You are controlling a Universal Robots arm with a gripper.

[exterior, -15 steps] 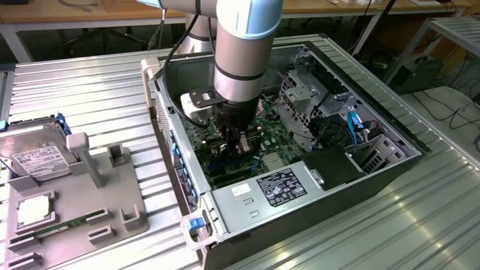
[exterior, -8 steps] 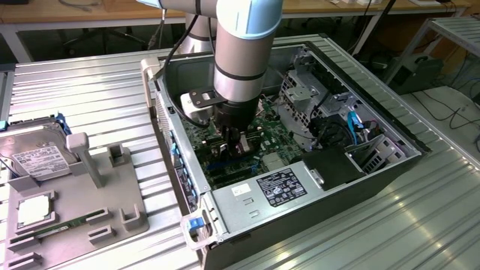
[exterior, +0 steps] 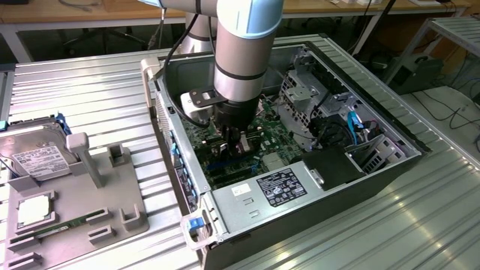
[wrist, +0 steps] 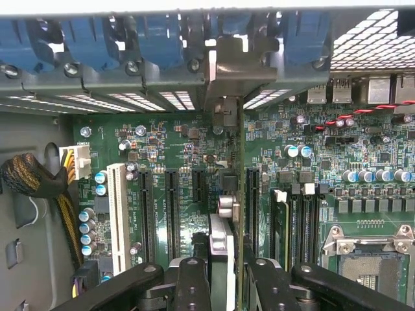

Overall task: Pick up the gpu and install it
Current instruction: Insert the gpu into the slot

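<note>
Wrist view, nearest the camera: the claw (wrist: 224, 275), its two dark fingers (wrist: 193, 282) closed part-way on the top edge of the gpu (wrist: 224, 214), which is seen edge-on as a thin vertical card held between them. The card's long axis runs away from the camera toward the rear wall of the case, where its silver bracket (wrist: 233, 71) stands among the blue slot retainers (wrist: 97, 39). Directly below the claw the card stands over the motherboard (wrist: 175, 142), in the gap between the black expansion slots (wrist: 172, 207) and the memory slots (wrist: 295, 220); the white slot (wrist: 118, 214) lies to one side and the empty processor socket (wrist: 369, 259) to the other. Whether the card's lower edge is seated in a slot, touching it or just above it cannot be made out, as the card's own body hides the contact line. Exterior view: the arm (exterior: 244, 50) reaches straight down into the open computer case (exterior: 375, 163) lying on the ribbed worktop (exterior: 98, 90), and the wrist covers most of the card. Farther off, toward the exterior view's left and well apart from the case, the grey parts tray (exterior: 112, 191) carries a hard drive (exterior: 34, 154) and a green memory stick (exterior: 67, 225).
</note>
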